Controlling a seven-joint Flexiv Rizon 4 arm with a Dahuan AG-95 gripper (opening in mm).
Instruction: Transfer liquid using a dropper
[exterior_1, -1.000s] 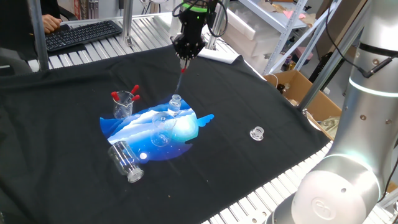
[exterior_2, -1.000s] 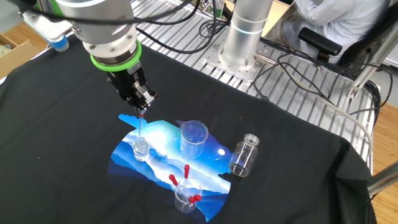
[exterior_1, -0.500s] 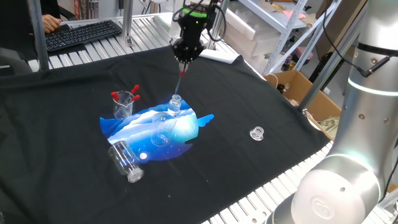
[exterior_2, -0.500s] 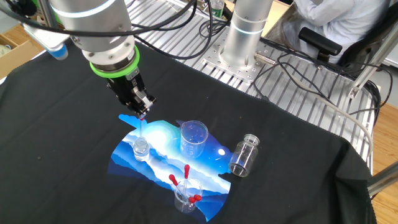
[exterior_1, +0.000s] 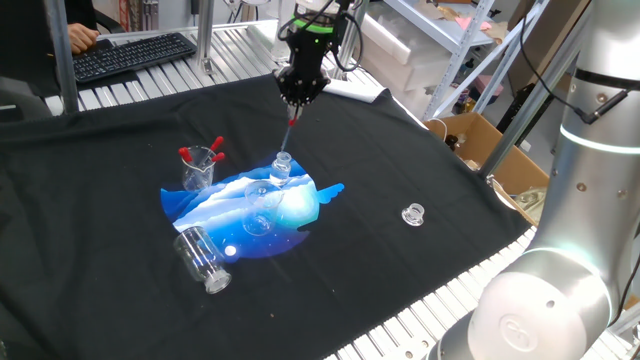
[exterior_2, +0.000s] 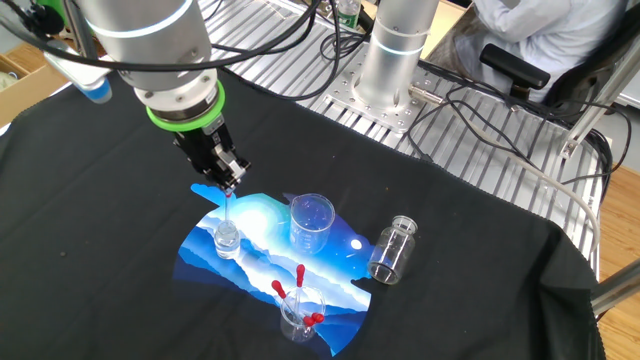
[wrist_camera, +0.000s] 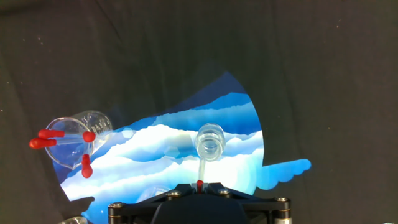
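My gripper (exterior_1: 292, 103) (exterior_2: 230, 184) hangs above the blue mat, shut on the red bulb of the dropper (exterior_1: 289, 135) (exterior_2: 229, 206). The clear tube points straight down, and its tip is at the mouth of a small clear glass bottle (exterior_1: 282, 167) (exterior_2: 228, 239). In the hand view the red bulb shows pinched between the jaws of the gripper (wrist_camera: 199, 185). From there the dropper (wrist_camera: 202, 168) runs into the round mouth of the bottle (wrist_camera: 210, 141). I cannot tell how deep the tip sits.
A glass beaker (exterior_2: 311, 222) (exterior_1: 259, 212) stands on the blue mat (exterior_2: 258, 216). A small cup with several red-bulbed droppers (exterior_1: 198, 165) (exterior_2: 298, 311) (wrist_camera: 73, 139) stands near it. A clear jar (exterior_1: 202, 258) (exterior_2: 391, 250) lies on its side, and a small cap (exterior_1: 413, 214) sits apart on the black cloth.
The gripper has come down a little with the dropper, bringing the tube's tip closer into the bottle's mouth. Nothing else has moved.
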